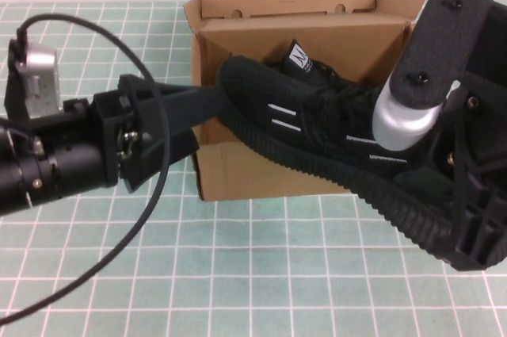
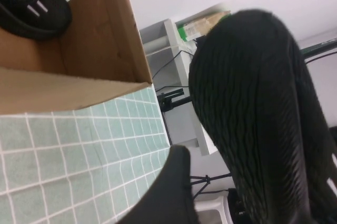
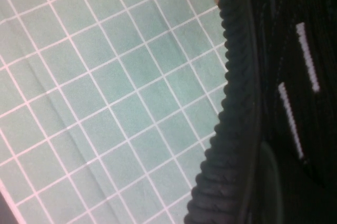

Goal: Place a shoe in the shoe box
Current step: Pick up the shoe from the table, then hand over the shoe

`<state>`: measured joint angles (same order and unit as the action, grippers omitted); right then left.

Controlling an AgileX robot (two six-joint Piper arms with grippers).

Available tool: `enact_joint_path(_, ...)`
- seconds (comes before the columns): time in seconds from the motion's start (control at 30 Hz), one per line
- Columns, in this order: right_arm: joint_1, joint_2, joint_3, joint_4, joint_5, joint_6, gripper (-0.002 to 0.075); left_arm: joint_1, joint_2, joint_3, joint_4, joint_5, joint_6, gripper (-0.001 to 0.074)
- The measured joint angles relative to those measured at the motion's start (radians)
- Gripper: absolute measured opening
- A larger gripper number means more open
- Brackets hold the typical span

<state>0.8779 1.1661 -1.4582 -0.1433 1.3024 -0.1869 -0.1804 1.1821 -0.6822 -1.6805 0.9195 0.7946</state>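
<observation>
Right gripper [image 1: 467, 234] nearest, clenched on heel of shoe [image 1: 317, 127] | shoe tilted across shoe box [image 1: 261, 170] front wall, toe at the opening | left gripper [image 1: 202, 115] at toe, fingers released | second shoe already inside (left wrist view) | judgement: light, soft knit upper, stiff ridged sole; grip heel or sole edge

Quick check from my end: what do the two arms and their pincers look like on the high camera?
Left arm: black cylindrical links, a silver-grey block near its wrist, a thin black cable looping over the mat. Its left pincer is matte black plastic with angular fingers. Right arm: a flat black plate with screws and a silver rounded joint; the right pincer is black too.
</observation>
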Motion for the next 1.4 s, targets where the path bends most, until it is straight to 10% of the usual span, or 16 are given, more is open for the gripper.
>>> enact_joint_path(0.8,0.0,0.0,0.0,0.005,0.0,0.0,-0.0007,-0.126,0.258,-0.224,0.0,0.004,-0.023,0.066)
enact_joint_path(1.07,0.0,0.0,0.0,0.017,0.0,0.0,-0.0007,-0.129,0.296,-0.227,-0.004,0.007,-0.015,0.0125)
enact_joint_path(1.27,0.0,0.0,0.0,0.047,0.0,0.008,0.0044,-0.129,0.296,-0.227,-0.004,0.007,-0.011,0.0109)
enact_joint_path(1.4,0.0,0.0,0.0,0.129,0.0,0.018,0.0338,-0.129,0.296,-0.227,0.005,0.007,-0.007,0.0108)
